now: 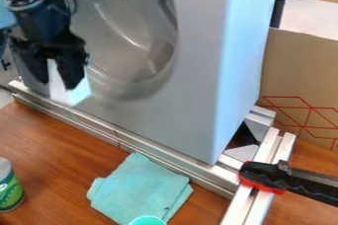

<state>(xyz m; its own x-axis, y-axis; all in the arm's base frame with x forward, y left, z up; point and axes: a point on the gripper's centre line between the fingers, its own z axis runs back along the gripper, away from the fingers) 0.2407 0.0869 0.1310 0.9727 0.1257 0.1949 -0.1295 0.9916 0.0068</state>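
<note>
Observing from the upper left: my black two-finger hand (57, 85) hangs tips-down in front of the tall grey panel (191, 91) with a large round, glossy recess (125, 46). State of hand: fingers (70, 71) apart, a clear gap between them. A pale white, smooth-looking piece (78, 93) shows in that gap and widens below the tips, towards the panel's lower left. Its upper part is narrow and bright; its lower part has a faint bluish tint. I cannot tell whether my fingers touch it, nor its material.

Surroundings: a silvery metal rail (158, 156) runs along the panel's foot, slanting down to the right. On the brown wooden worktop (59, 145) in front lies a folded teal cloth (142, 184), slightly rumpled, with small dark specks. A teal round-rimmed cup (147, 220) stands just beside it, cut by the lower edge. At the left edge, a green-and-white can (10, 189) stands upright. At right, a black-and-red clamp (264, 173) lies across pale metal bars (244, 204).
</note>
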